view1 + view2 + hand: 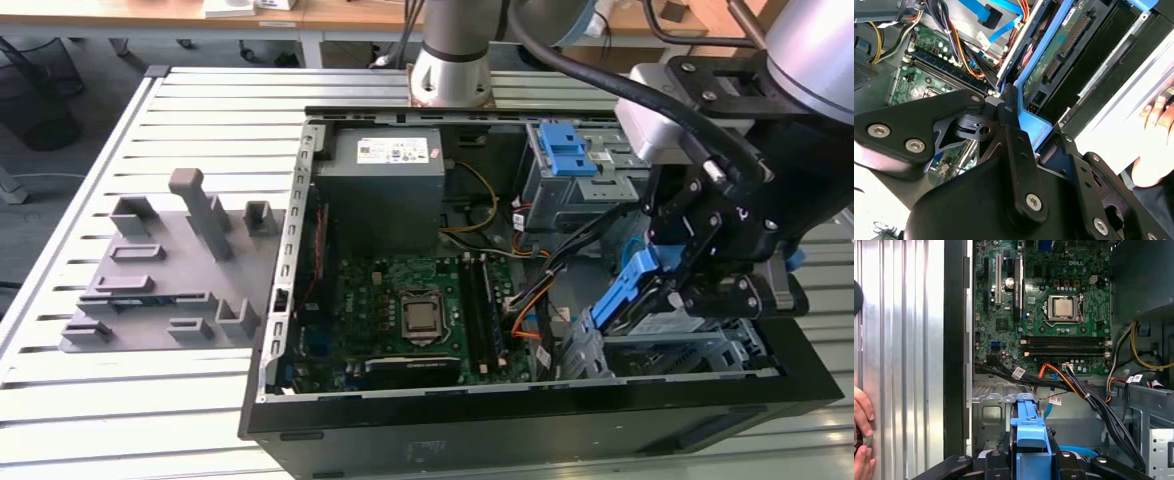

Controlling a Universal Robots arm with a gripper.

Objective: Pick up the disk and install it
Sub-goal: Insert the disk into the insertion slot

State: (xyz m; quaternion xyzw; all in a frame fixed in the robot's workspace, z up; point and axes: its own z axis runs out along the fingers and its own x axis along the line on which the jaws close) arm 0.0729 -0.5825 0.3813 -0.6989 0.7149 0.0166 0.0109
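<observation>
gripper [665,287] clasping disk [622,300], tilted over case [534,425]

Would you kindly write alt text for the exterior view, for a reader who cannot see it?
The gripper holds the disk tilted over the open computer case, at the exterior view's right. The case shows a green motherboard and a grey metal box; a grey fixture lies on the slatted table beside it.

We are in a robot lab: an open computer [534,415] sits on a ribbed metal table [200,100], with wooden desks [334,12] behind it.
</observation>
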